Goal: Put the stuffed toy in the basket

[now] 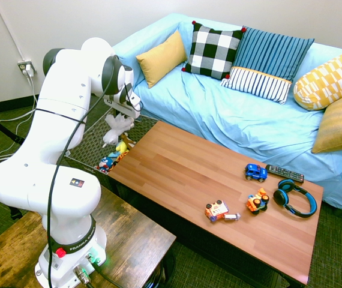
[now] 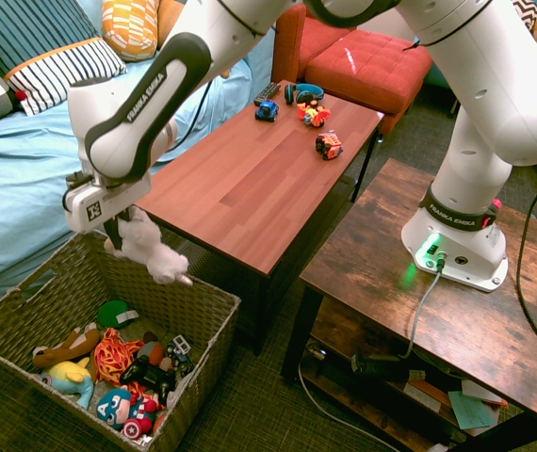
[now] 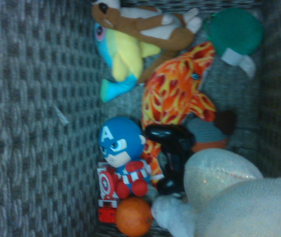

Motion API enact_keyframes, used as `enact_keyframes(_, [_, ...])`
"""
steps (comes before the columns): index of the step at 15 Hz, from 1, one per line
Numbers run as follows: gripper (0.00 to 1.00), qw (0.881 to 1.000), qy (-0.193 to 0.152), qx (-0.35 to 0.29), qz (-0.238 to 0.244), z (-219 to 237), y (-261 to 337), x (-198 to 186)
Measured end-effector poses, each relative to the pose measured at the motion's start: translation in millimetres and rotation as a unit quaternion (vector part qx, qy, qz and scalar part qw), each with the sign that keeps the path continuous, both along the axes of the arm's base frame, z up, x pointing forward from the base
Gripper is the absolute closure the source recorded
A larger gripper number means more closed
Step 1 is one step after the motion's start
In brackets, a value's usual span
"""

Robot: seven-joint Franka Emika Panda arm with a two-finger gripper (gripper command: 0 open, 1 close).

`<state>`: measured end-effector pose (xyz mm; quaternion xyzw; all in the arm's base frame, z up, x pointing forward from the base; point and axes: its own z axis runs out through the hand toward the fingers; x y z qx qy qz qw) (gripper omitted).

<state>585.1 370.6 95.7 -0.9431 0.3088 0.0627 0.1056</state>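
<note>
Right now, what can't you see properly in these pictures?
- White toy's face: I can't make it out in either outside view, too small; the wrist view cuts the toy off at its edge.
- Game controller: partly covered by the white toy in the wrist view.
- Remote's button labels: too small in the first outside view.
- Green toy's tag writing: blurred in the wrist view.

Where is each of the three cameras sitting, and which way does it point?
First exterior view: above the arm's base side, facing the blue sofa across the coffee table; nearly the whole arm shows at left.
Second exterior view: high on the opposite side, looking over the basket along the table; arm and gripper show.
Wrist view: on the wrist, facing into the basket; no arm shows.
Both exterior views share arm, sofa and table; all three show the white stuffed toy.
</note>
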Motion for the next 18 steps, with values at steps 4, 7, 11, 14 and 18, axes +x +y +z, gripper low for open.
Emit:
enact_keyframes(4, [0.00, 0.999, -0.003, 0.033, 0.002, -45.9, 15.0, -0.6])
enact_keyframes(7, [0.00, 0.999, 0.004, 0.039, 0.014, -66.9, 24.1, -0.8])
enact_keyframes(11, [0.00, 0.999, 0.012, 0.040, 0.021, -74.1, 35.1, 2.9])
enact_keyframes(14, [0.00, 0.999, 0.012, 0.039, 0.025, -74.8, 40.1, 4.2])
enact_keyframes(18, [0.00, 0.999, 0.010, 0.041, 0.024, -69.9, 41.8, 9.8])
